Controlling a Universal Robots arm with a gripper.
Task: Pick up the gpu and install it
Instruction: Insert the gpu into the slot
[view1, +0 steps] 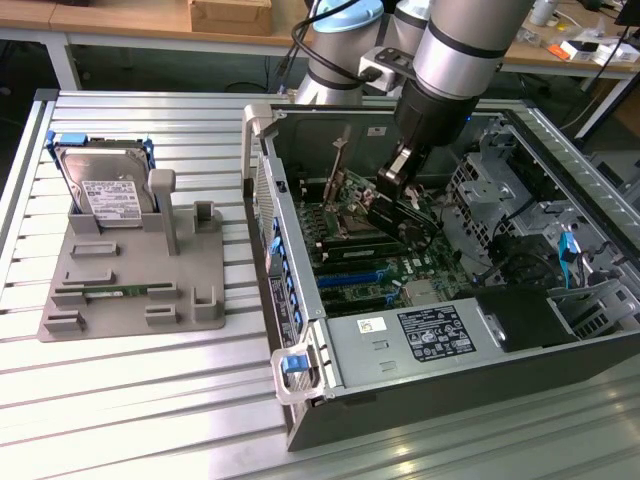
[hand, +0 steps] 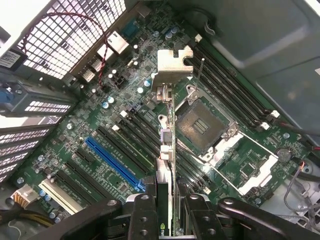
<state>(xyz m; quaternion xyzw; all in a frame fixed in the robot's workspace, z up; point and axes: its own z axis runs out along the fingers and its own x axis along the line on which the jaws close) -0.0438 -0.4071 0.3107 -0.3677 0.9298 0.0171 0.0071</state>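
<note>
On the table (view1: 150, 400) we find the holder (view1: 130, 300) at the exterior view's left and the open computer case (view1: 400, 390) at its right, just apart; the hard drive (view1: 105, 190) stands upright at the holder's far corner; the memory stick (view1: 115, 291) lies in a near groove; inside the case, the gpu (view1: 400, 215) hangs in the gripper (view1: 392, 188) above the motherboard (view1: 400, 275), beside the processor socket (hand: 202, 122).
</note>
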